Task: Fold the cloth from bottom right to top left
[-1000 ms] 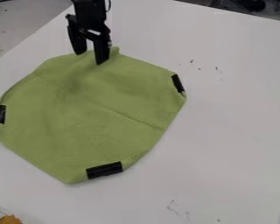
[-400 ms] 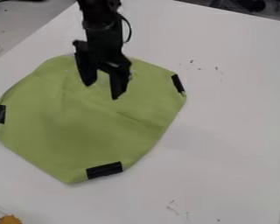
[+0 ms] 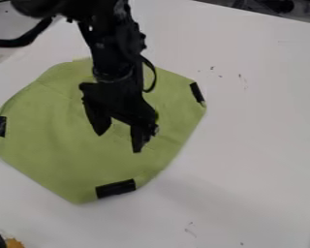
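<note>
My gripper (image 3: pixel 119 141) hangs over the middle of the green cloth (image 3: pixel 60 150), its two fingers spread apart with nothing between them. The cloth lies spread on the white surface, with a few faint creases. Black strips mark its left edge, its right edge and its bottom edge. The bottom strip (image 3: pixel 116 188) is below the fingertips, toward the near side. Part of the cloth's upper area is hidden behind the arm.
The white table (image 3: pixel 248 135) extends to the right of the cloth. An orange object (image 3: pixel 14 243) sits at the bottom left corner, beside a dark item. Dark things lie beyond the table's far edge at the top right.
From the cloth's top edge, my gripper has moved down and slightly right in the view, staying open. More of the arm now shows. The cloth's outline looks nearly unchanged.
</note>
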Controlling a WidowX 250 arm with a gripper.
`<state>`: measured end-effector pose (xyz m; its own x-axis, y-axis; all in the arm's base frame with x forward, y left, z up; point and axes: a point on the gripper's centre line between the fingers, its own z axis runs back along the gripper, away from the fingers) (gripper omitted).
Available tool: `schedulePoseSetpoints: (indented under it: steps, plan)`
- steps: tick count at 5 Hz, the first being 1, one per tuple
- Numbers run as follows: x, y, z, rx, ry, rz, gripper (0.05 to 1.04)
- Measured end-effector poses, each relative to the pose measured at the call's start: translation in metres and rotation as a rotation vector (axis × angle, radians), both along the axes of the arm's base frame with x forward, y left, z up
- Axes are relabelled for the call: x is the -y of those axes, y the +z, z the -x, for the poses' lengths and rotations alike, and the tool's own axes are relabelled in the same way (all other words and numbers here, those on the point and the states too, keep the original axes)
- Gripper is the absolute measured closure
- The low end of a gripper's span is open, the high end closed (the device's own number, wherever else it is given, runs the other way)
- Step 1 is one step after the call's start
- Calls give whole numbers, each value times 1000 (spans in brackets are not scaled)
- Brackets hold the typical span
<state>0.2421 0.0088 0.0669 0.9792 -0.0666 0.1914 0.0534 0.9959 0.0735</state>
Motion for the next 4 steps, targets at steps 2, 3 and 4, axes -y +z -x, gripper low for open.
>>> schedulePoseSetpoints:
  steps: [2,3,4]
  plan:
    - [2,-11,10,24,36,-5,83]
    - [1,-18,12,-2,16,5,83]
    - [2,-24,19,-17,50,9,83]
